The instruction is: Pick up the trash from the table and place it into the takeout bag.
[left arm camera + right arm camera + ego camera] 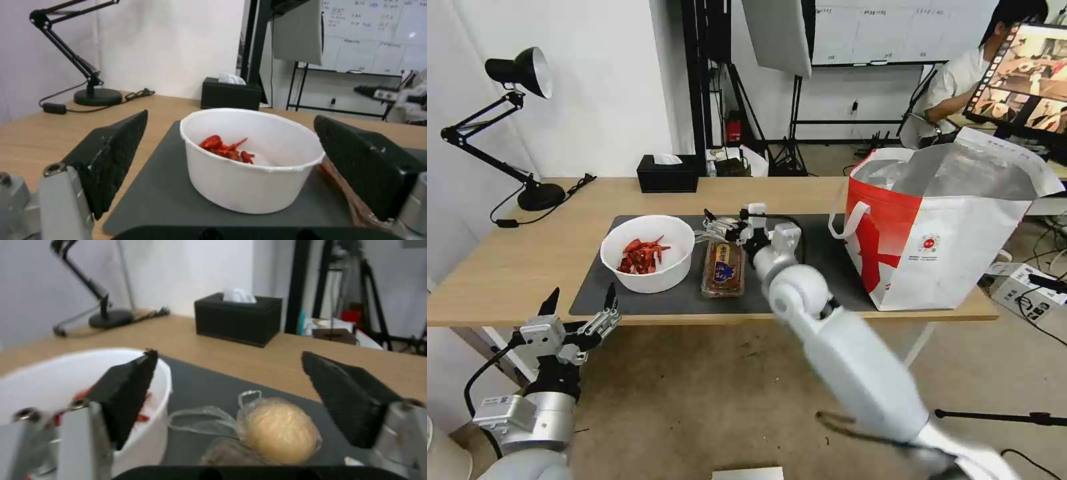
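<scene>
Reaching over the grey mat at centre frame, my right claw [728, 227] hangs with fingers spread wide above the bagged bun [278, 430], which lies right of the white bowl [648, 253], at the far end of the clear tray [723, 268]. My left claw [582, 308], also spread, waits lower left, short of the table [507, 267]. Closing carelessly, I might pinch only loose plastic or knock the bowl. The takeout bag [947, 253] shows a round logo, unreadable.
</scene>
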Controlling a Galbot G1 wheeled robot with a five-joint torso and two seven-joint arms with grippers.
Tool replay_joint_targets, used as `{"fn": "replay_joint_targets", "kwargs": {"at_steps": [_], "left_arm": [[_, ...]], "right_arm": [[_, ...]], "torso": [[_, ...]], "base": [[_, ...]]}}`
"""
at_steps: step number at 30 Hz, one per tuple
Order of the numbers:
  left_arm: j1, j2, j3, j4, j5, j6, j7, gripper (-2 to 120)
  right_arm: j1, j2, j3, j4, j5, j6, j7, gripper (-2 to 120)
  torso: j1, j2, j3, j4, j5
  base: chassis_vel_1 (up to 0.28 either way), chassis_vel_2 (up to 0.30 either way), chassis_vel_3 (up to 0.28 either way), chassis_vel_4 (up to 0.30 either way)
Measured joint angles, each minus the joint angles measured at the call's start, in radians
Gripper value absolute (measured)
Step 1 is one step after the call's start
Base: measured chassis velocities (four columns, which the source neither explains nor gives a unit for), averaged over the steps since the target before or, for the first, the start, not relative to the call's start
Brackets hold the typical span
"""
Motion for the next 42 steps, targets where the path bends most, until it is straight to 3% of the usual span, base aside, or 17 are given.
{"fn": "replay_joint_targets", "kwargs": {"at_steps": [1, 8, 12, 14, 16, 23, 42], "left_arm": [[0.0, 0.0, 0.0, 0.0, 0.0, 0.0, 0.0, 100], [-0.011, 0.018, 0.001, 0.005, -0.012, 0.001, 0.003, 100], [-0.017, 0.018, 0.007, 0.011, -0.018, 0.003, 0.005, 100], [-0.017, 0.018, 0.007, 0.012, -0.019, 0.003, 0.005, 100], [-0.022, 0.019, 0.018, 0.015, -0.027, 0.007, 0.007, 100], [-0.023, 0.041, 0.022, 0.018, -0.036, 0.009, 0.013, 100], [-0.019, 0.064, 0.037, 0.008, -0.114, 0.031, 0.037, 100]], "right_arm": [[0.0, 0.0, 0.0, 0.0, 0.0, 0.0, 0.0, 82], [0.12, -0.056, -0.1, -0.185, -0.026, 0.053, -0.297, 51], [0.144, -0.058, -0.12, -0.251, -0.061, 0.073, -0.379, 39], [0.144, -0.058, -0.12, -0.252, -0.061, 0.073, -0.38, 37], [0.15, -0.052, -0.129, -0.283, -0.062, 0.073, -0.403, 24], [0.16, -0.041, -0.142, -0.302, -0.052, 0.04, -0.39, 0], [0.152, -0.046, -0.155, -0.301, -0.016, -0.012, -0.374, 0]], "torso": [[0.0, 0.0, 0.0, 0.0, 0.0], [0.0, 0.0, 0.0, 0.0001, 0.0001], [0.0, 0.0, 0.0, 0.0, 0.0], [0.0, 0.0, 0.0, 0.0, 0.0], [0.0, 0.0, 0.0, 0.0, 0.0], [0.0, 0.0, 0.0, 0.0, -0.0001], [0.0, 0.0, 0.0, 0.0, -0.0001]], "base": [[0.0, 0.0, 0.0, 0.0], [0.0, 0.0, 0.0, 0.0], [0.0, 0.0, 0.0, 0.0], [0.0, 0.0, 0.0, 0.0], [0.0, 0.0, 0.0, 0.0], [0.0, 0.0, 0.0, 0.0], [0.0, 0.0, 0.0, 0.0]]}}
